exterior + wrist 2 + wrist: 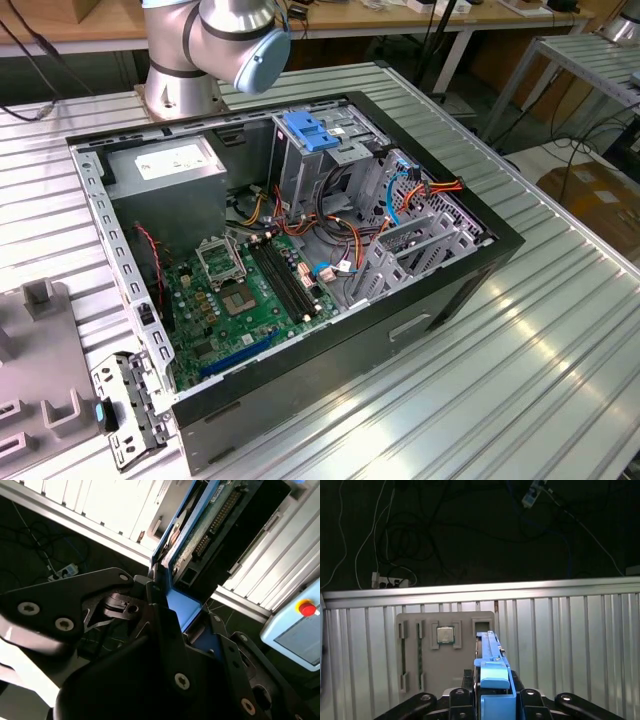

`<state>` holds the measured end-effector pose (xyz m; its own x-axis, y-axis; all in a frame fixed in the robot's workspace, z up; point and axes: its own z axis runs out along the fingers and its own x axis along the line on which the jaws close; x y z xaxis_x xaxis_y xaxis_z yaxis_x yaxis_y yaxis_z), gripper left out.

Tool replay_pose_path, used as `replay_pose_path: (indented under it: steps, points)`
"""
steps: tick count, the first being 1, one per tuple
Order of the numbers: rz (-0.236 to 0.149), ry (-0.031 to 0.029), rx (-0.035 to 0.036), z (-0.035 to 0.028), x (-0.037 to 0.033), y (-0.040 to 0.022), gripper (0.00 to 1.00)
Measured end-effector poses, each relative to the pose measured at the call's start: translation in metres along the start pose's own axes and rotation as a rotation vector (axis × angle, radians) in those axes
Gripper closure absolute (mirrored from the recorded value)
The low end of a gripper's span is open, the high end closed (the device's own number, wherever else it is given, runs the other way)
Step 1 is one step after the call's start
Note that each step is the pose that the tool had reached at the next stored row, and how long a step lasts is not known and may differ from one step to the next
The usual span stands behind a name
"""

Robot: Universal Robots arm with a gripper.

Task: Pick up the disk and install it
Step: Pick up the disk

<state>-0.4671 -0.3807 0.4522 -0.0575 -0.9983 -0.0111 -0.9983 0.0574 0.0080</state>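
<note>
The black gripper is clamped on the disk, a flat silver-grey metal hard drive with light blue plastic side rails. Its 2 fingers press on either side of the drive's near end, and the rest reaches out past the fingertips, so the disk is in the grip rather than in any bay.

In the first wrist view the disk stands edge-on above the gripper. Beyond the tips lie a grey moulded fixture plate carrying a square processor chip, then the ribbed aluminium table.

The likely risk is the overhang. With the hold at 1 end, and possibly on flexible plastic, the drive could sag or twist in the jaws and meet the bay crooked.

The views complement each other. The second wrist view gives the drive's green circuit-board face and connector, while the first wrist view gives its alignment. The exterior view shows the open black computer case, its blue-topped grey metal drive cage, and orange and red cables that could snag the drive.
</note>
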Motion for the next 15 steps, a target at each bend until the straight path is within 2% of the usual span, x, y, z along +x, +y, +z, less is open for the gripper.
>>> replay_pose_path:
  steps: [8, 10, 15]
  points:
    - [0.000, 0.0000, 0.0001, -0.0200, -0.0002, 0.0002, 0.63]
    - [0.000, 0.0001, -0.0001, -0.0231, -0.0003, 0.0002, 0.63]
    - [0.000, 0.0000, 0.0000, -0.0241, -0.0003, 0.0002, 0.63]
